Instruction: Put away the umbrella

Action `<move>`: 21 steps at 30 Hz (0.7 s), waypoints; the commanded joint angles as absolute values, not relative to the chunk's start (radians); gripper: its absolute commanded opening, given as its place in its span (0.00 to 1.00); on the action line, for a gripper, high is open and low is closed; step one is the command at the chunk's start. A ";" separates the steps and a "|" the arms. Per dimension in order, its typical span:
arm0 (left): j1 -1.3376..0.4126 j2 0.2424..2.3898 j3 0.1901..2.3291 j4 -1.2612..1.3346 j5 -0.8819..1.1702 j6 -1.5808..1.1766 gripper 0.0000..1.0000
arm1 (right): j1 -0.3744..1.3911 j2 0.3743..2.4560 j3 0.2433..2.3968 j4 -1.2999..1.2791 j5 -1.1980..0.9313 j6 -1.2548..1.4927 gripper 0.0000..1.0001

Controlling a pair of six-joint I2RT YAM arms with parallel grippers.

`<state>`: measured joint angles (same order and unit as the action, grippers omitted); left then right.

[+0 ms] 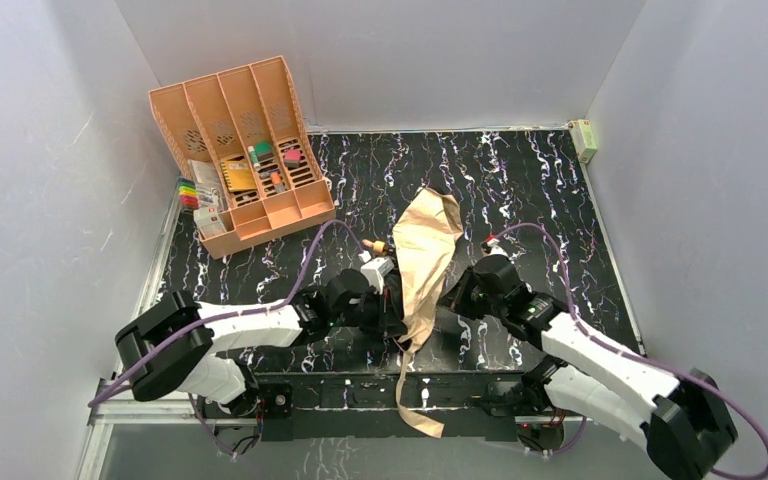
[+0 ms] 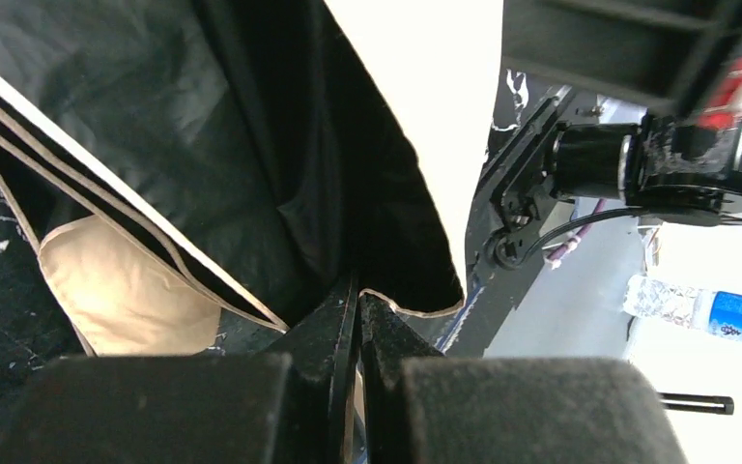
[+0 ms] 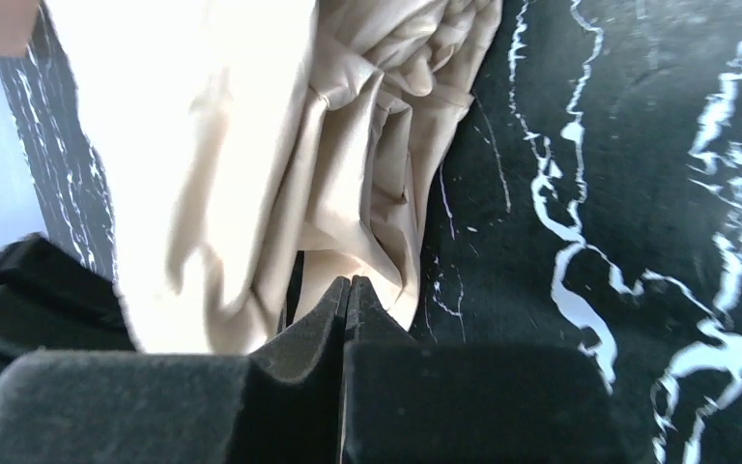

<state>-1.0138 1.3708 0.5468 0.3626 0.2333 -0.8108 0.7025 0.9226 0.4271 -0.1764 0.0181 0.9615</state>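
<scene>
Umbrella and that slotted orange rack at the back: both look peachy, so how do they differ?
The umbrella is soft, creased, pale beige fabric; the rack is rigid, deeper orange plastic with slotted dividers. The umbrella is held up in the middle; the rack stands at the back left, holding small colourful items. Both share a peachy tone.

Over table (image 1: 540,180), umbrella (image 1: 428,250) between left arm (image 1: 250,325), right arm (image 1: 600,350); organizer (image 1: 245,150) back left.

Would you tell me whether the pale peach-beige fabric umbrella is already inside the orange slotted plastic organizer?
No, the umbrella is held over the black marbled table, apart from the organizer.
</scene>
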 commanded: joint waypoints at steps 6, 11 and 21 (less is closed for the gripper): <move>-1.060 1.493 0.471 0.513 0.202 -0.816 0.00 | 0.705 0.722 0.537 -0.257 0.016 0.860 0.00; -1.062 1.557 0.450 0.550 0.204 -0.834 0.00 | 0.705 0.823 0.535 -0.057 -0.114 0.839 0.00; -1.067 1.573 0.449 0.551 0.203 -0.825 0.00 | 0.705 1.120 0.495 0.234 -0.253 0.867 0.00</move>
<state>-1.0565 1.5639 0.4679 0.5705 0.2234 -0.8452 0.7025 1.0695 0.4957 0.0494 -0.1734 0.8619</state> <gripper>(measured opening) 0.007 0.010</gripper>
